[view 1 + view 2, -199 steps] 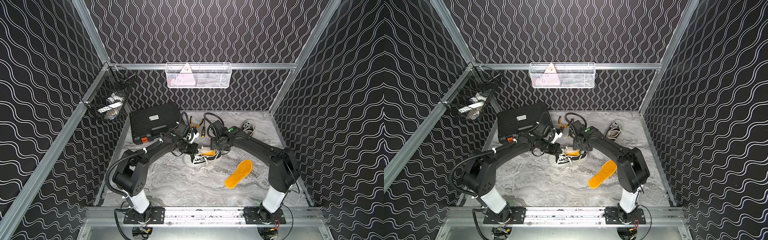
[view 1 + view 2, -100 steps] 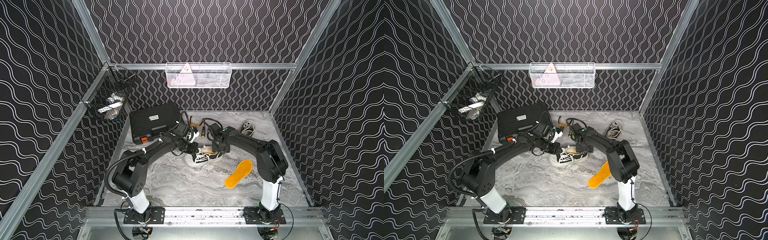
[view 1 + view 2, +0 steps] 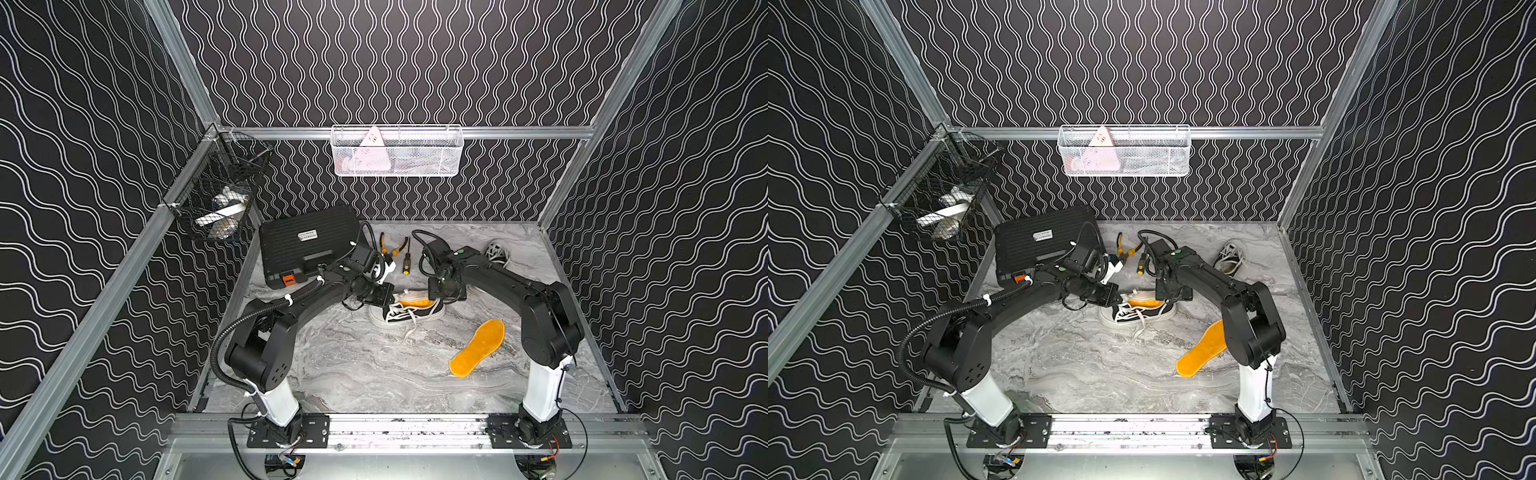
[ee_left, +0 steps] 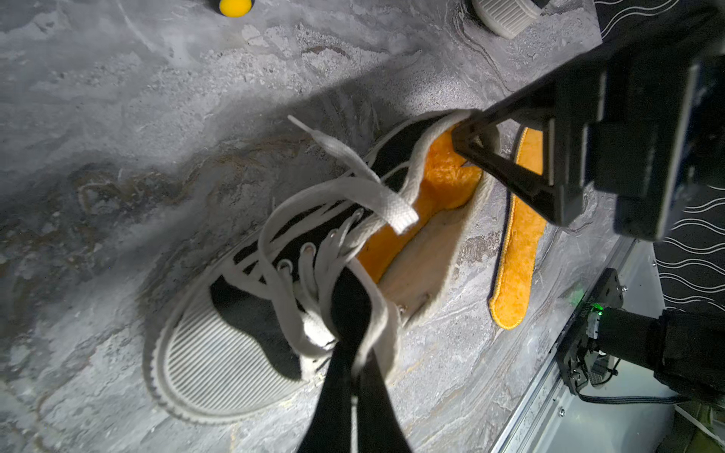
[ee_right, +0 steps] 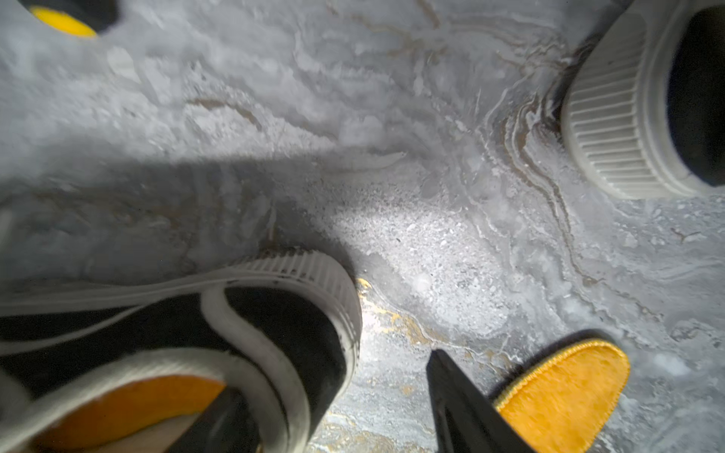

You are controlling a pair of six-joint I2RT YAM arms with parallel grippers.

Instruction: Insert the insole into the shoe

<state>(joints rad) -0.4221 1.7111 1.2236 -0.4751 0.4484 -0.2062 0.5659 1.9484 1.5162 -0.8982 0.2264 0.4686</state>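
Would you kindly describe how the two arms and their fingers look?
Both arms are matte black with white base columns. The left arm carries a corrugated black hose; the right arm shows a green dot. The fingers are black and wedge-shaped.

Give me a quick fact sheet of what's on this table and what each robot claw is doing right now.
table: grey marble-look top
sneaker: black, white laces, mid-table, sole down
inner insole: orange, lying in the sneaker's opening
spare insole: orange, flat on the table, apart from the sneaker
left gripper: shut on the sneaker's tongue, among the laces
right gripper: open, one finger inside the heel opening, one outside
second shoe: far back, untouched
black case: back, beside the left arm
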